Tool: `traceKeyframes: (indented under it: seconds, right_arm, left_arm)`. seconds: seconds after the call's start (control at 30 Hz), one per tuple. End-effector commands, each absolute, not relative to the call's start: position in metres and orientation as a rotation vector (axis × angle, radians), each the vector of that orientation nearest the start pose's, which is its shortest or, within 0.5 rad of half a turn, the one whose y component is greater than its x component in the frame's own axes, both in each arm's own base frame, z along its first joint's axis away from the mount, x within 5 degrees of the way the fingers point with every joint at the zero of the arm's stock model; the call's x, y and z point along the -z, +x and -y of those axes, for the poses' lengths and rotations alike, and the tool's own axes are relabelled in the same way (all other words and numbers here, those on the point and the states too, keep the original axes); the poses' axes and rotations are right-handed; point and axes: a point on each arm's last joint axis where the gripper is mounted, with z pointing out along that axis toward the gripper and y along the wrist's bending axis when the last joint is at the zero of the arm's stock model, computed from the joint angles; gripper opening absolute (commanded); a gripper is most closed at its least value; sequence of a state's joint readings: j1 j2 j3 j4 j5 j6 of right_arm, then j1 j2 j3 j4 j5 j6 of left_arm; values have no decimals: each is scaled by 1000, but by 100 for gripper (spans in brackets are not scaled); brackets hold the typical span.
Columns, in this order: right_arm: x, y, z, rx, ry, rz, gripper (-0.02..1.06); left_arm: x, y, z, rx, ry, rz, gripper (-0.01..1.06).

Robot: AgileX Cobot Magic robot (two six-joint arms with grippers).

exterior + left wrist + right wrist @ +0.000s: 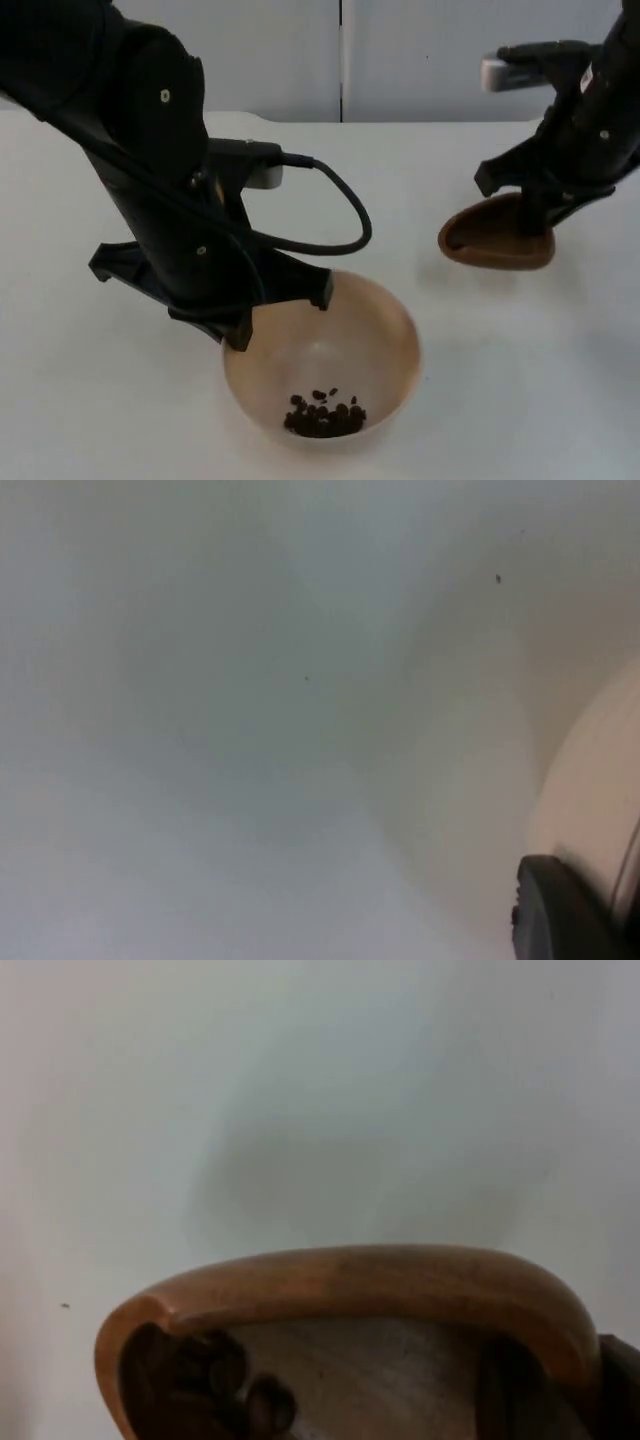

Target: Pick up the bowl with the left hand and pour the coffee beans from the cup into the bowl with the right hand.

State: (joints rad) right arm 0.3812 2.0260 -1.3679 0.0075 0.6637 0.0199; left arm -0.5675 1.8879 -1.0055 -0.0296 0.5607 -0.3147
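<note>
Tabletop: beans in bowl

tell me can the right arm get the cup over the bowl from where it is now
Probably yes. The right gripper holds the tilted cup with bare table between it and the bowl; the left gripper grips the bowl's left rim, leaving its near side open.

Lighting: even, diffuse, bright. Shadows: soft, on desk under bowl. Wrist views: blurred, out of focus.
</note>
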Motion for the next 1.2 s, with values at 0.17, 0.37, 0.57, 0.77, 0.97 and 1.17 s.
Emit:
traceKeyframes:
  seconds: [0.17, 0.37, 0.57, 0.77, 0.97, 1.17]
  right_arm:
    - [-132, 385, -149, -78, -456, -2786, 0]
    - [-109, 386, -148, -65, -463, -2824, 0]
    - [-95, 387, -149, -66, -449, -2843, 0]
    - [-89, 387, -149, -67, -423, -2856, 0]
    - [-89, 387, -149, -67, -424, -2856, 0]
    - [-89, 387, -149, -67, -424, -2858, 18]
  left_arm:
    - [-113, 283, 183, 156, 338, -2950, 0]
    - [-111, 282, 182, 147, 332, -2966, 0]
    - [-111, 282, 183, 152, 326, -2961, 0]
    - [-111, 282, 182, 144, 335, -2962, 0]
    - [-111, 283, 182, 143, 368, -2954, 0]
    - [-112, 284, 183, 156, 365, -2934, 0]
